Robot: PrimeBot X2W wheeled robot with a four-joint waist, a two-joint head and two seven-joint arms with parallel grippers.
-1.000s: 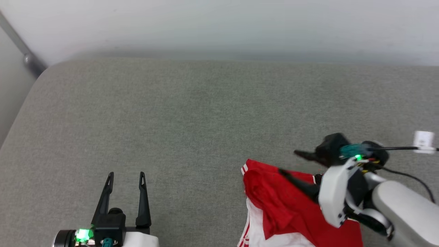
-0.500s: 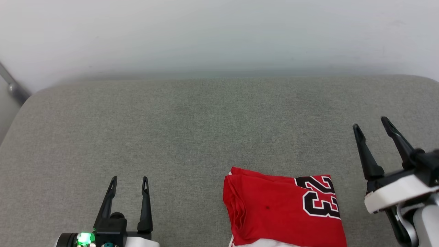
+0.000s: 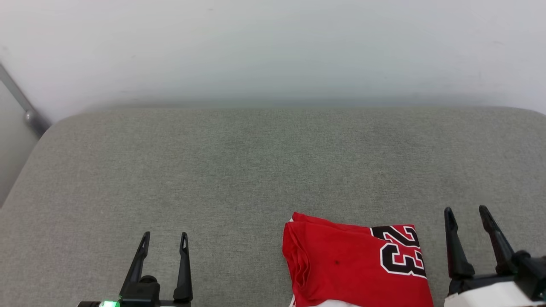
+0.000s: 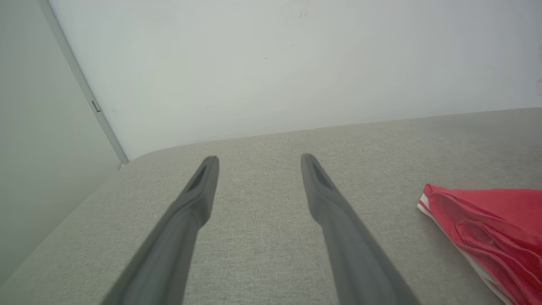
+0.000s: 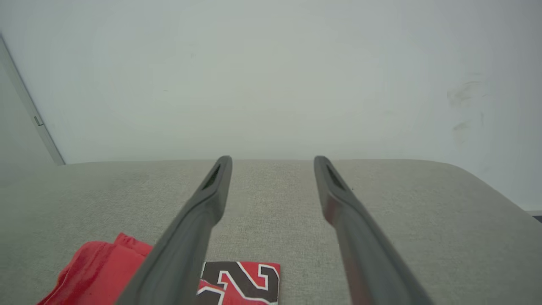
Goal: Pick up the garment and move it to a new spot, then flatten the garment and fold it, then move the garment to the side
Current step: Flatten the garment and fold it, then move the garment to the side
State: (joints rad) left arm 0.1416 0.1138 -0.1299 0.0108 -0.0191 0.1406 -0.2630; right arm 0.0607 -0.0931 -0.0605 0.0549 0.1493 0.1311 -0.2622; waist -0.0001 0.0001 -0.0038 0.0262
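The garment [image 3: 354, 264], a red jersey with a black, white-outlined "23", lies folded on the grey cushion near the bottom right of the head view, a strip of white showing at its lower edge. My right gripper [image 3: 466, 211] stands open just right of it, apart from the cloth. Far to its left my left gripper [image 3: 165, 237] is open with nothing between its fingers. The left wrist view has the garment [image 4: 491, 228] at its right edge, beyond the open left gripper [image 4: 257, 158]. In the right wrist view the garment [image 5: 97, 271] lies at lower left of the open right gripper [image 5: 273, 159].
The grey upholstered surface [image 3: 239, 170] runs back to a pale wall [image 3: 273, 51]. Its rounded far corners and left edge show. A grey metal bar [image 3: 21, 106] slants down the wall at the far left.
The right gripper has lifted off the garment, swung right and drawn back to the lower right, fingers pointing up. The folded garment now lies free. The head camera has shifted. The left gripper has barely moved.
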